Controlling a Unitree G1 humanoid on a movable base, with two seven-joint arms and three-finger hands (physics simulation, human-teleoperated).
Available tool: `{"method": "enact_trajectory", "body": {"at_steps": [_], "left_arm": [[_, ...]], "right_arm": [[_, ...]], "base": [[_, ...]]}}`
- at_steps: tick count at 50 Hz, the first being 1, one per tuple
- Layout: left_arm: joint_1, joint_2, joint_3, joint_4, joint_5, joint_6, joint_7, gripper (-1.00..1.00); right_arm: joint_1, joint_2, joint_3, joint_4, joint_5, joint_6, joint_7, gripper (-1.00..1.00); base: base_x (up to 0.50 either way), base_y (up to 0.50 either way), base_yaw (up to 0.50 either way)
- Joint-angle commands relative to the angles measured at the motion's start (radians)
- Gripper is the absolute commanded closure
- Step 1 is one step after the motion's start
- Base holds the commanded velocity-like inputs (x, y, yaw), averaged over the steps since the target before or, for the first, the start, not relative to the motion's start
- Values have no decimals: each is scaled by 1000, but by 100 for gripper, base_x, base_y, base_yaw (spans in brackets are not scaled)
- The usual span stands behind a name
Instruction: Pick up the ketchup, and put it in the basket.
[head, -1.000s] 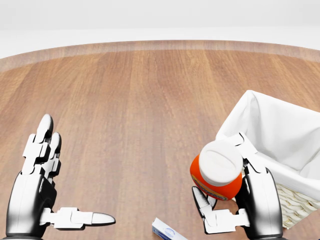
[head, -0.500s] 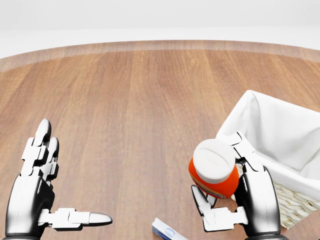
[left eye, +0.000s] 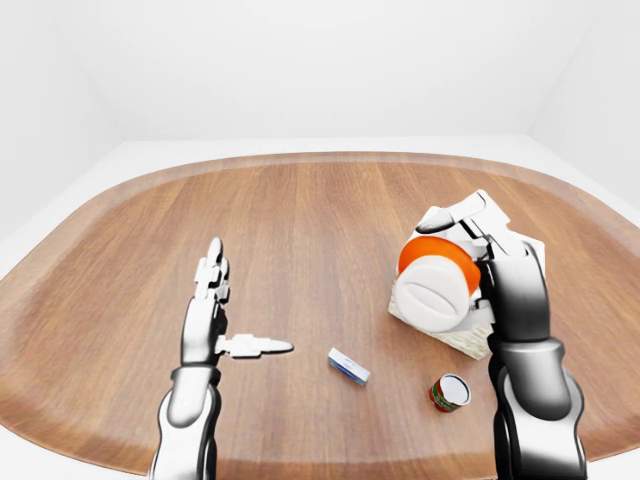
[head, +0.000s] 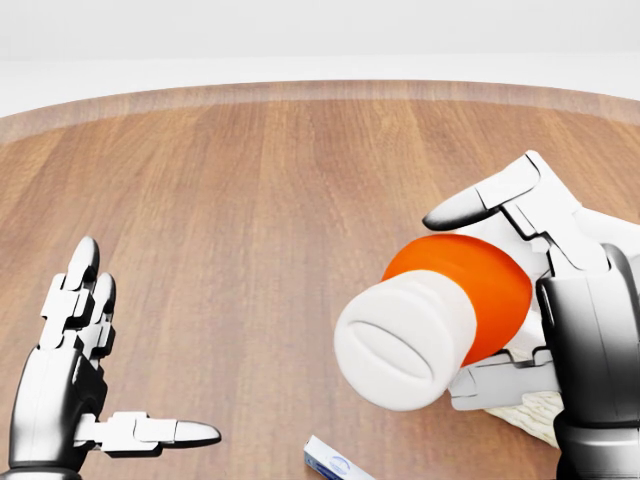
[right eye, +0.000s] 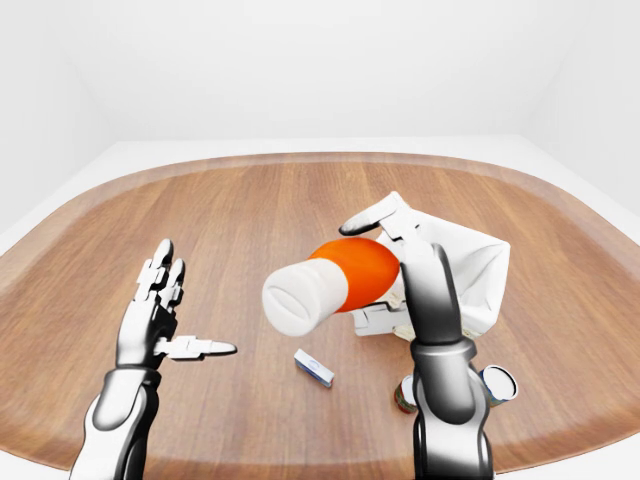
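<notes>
Orange ketchup (head: 470, 285) with white cap, white-lined basket (right eye: 478, 268).

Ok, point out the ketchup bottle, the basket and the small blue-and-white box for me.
ketchup bottle (head: 470, 285): head view, on its orange body above the white cap.
basket (right eye: 478, 268): right-eye view, on the white liner's inner wall, right of the right hand.
small box (left eye: 349, 366): left-eye view, on its top face, lying on the table.

No text can be read anywhere: the small white-and-blue box (head: 331, 465) on the bench (left eye: 300, 230) carries a blue mark too blurred to make out, and the red can (left eye: 449, 393) beside it shows a label whose lettering is too small to tell.
</notes>
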Motion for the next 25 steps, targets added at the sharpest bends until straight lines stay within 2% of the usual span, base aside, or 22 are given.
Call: {"method": "enact_trajectory", "body": {"at_steps": [1,7,19,25], "left_arm": [[-13,3,11,38,-11,0,0,-100],[-23,1,12,72,-23,-11,9,-100],[-34,2,-8,118,-26,-36,19,-100],[-28,2,-16,118,-26,-40,21,-100]], "right_arm": [[-152,-59,-87,-1,-161,0,87,100],[-253,-123,-123,60,-246,0,147,100],[-351,-198,-158,202,-399,0,240,100],[-404,-271,-212,308,-445,0,265,100]], "base": [[0,0,0],[0,0,0],[0,0,0],[0,0,0]]}}
